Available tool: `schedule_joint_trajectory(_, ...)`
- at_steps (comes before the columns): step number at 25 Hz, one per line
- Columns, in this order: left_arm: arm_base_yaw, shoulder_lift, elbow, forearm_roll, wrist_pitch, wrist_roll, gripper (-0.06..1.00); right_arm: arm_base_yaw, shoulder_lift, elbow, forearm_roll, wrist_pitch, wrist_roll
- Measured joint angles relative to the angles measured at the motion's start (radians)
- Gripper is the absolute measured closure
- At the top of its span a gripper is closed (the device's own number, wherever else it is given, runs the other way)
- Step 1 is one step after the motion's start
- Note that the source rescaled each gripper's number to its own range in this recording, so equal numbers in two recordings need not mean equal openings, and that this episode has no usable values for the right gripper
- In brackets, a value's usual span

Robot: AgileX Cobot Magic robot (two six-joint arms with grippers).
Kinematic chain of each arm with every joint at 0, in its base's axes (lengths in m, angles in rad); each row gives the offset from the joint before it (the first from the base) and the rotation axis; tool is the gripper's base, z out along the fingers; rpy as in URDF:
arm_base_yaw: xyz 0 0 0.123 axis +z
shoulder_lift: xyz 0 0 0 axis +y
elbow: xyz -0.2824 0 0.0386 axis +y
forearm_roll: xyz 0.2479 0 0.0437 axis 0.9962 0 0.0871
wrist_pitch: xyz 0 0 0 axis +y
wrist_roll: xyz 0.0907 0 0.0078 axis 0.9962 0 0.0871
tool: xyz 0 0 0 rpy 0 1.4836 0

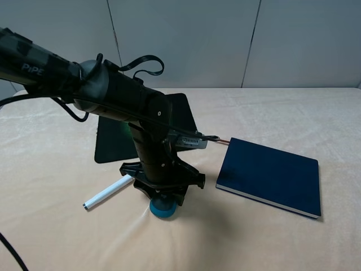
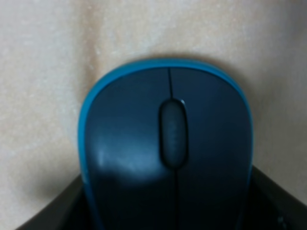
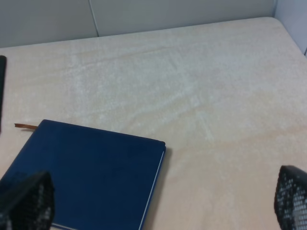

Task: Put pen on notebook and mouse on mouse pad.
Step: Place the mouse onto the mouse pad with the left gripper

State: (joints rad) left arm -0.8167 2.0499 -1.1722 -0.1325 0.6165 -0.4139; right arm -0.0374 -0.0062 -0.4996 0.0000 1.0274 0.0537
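The mouse [image 1: 162, 209], dark grey on top with teal sides, rests on the cloth near the front middle and fills the left wrist view [image 2: 168, 143]. My left gripper [image 1: 162, 197] is down over it, with a finger against each side of the mouse [image 2: 168, 213], shut on it. To its left, the white pen [image 1: 107, 193] lies at a slant. Behind the arm lies the black mouse pad [image 1: 110, 141], mostly hidden. The navy notebook [image 1: 271, 176] lies flat on the right. My right gripper [image 3: 158, 201] hovers open above the notebook [image 3: 91, 177].
A beige cloth [image 1: 271, 113] covers the table, with grey wall panels [image 1: 186, 39] behind it. The notebook's ribbon [image 3: 26, 126] points toward the mouse pad's edge [image 3: 1, 86]. The left arm [image 1: 113, 90] spans the pad.
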Motion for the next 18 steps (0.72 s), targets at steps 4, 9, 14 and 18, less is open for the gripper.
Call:
schedule_joint_trajectory(4,0.0,-0.023,0.0,0.001,0.011,0.0,0.47,0.0,0.0,0.0,0.0,0.0,0.0)
schedule_joint_trajectory(9,0.0,-0.066,0.0,0.003,0.029,0.0,0.47,0.0,0.0,0.0,0.009,0.0,0.0)
schedule_joint_trajectory(14,0.0,-0.081,-0.031,0.017,0.08,0.0,0.47,0.0,0.0,0.0,0.009,0.0,0.0)
schedule_joint_trajectory(18,0.0,-0.081,-0.063,0.031,0.127,0.0,0.47,0.0,0.0,0.0,0.01,0.0,0.0)
